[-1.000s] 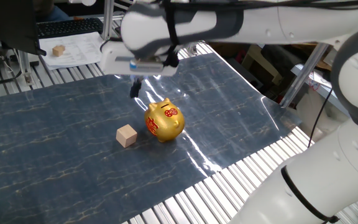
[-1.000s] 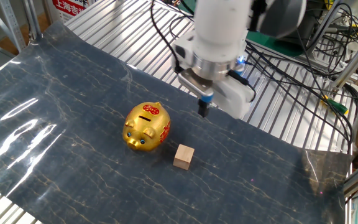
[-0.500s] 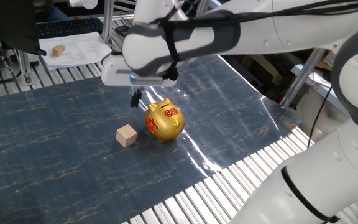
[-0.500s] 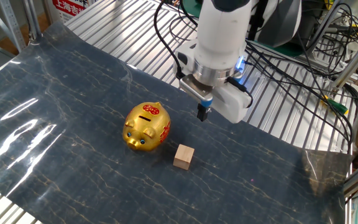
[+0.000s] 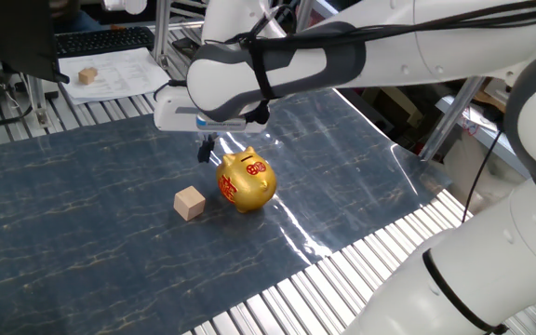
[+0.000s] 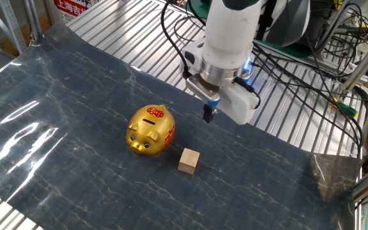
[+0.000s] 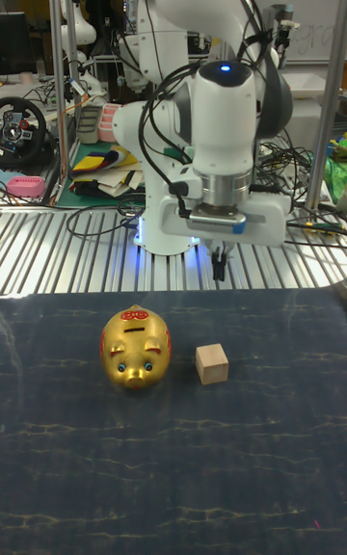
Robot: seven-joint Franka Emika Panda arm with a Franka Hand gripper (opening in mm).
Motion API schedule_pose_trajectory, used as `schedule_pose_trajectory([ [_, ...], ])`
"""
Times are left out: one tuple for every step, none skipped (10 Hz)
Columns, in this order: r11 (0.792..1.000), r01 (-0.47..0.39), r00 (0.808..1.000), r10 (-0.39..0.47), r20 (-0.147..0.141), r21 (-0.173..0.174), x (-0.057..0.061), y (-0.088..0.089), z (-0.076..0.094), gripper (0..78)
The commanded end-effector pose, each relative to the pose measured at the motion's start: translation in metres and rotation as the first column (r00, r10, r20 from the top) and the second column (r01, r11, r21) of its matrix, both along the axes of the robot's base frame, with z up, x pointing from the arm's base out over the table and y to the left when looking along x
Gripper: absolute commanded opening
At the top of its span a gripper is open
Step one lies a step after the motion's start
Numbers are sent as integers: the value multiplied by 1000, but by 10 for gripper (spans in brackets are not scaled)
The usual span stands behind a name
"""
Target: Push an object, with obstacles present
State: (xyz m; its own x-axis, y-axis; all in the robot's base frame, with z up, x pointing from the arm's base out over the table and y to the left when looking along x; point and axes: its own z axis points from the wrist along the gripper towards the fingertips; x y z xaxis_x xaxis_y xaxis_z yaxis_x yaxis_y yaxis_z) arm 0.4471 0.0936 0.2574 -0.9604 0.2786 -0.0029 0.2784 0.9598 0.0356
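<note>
Wooden cube (image 5: 189, 202) (image 6: 188, 161) (image 7: 212, 363) sits on the dark marbled mat (image 6: 69, 96) of the worktop, approx mid-mat, flat on one face, nothing touching it. Golden pig (image 5: 246, 180) (image 6: 150, 130) (image 7: 137, 349) stands upright just beside it w/ a small gap, not touching; red markings on its side and back, coin slot on top. In the tall fixed view pig is left of cube, snout twd the camera.

Claw (image 5: 207, 149) (image 6: 207, 114) (image 7: 220, 267) hangs above the mat, pointing straight down, tips clear of the surface, holding nothing. Fingers look pressed together w/ no visible gap, so closed and empty. It's behind the cube on the arm-base side of the mat, nearer the ribbed metal worktop edge (image 6: 280, 121), apart from both cube and pig.

Blue light glows on the arm's wrist (image 7: 224, 68). Off the mat, near the far worktop corner in one fixed view, a second wooden cube (image 5: 87, 75) rests on white papers (image 5: 110, 70).
</note>
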Motion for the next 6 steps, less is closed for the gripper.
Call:
schedule_pose_trajectory([
  [999, 39, 999, -39, 10, -16, 0, 0, 1, 0],
  [997, 78, 997, -77, 9, -25, 0, 0, 1, 0],
  [992, 120, 993, -120, -3, -25, 0, 0, 1, 0],
  [990, 137, 991, -137, -9, -22, 0, 0, 1, 0],
  [988, 149, 988, -150, -27, -24, 0, 0, 1, 0],
  [989, 149, 988, -150, -28, -25, 0, 0, 1, 0],
])
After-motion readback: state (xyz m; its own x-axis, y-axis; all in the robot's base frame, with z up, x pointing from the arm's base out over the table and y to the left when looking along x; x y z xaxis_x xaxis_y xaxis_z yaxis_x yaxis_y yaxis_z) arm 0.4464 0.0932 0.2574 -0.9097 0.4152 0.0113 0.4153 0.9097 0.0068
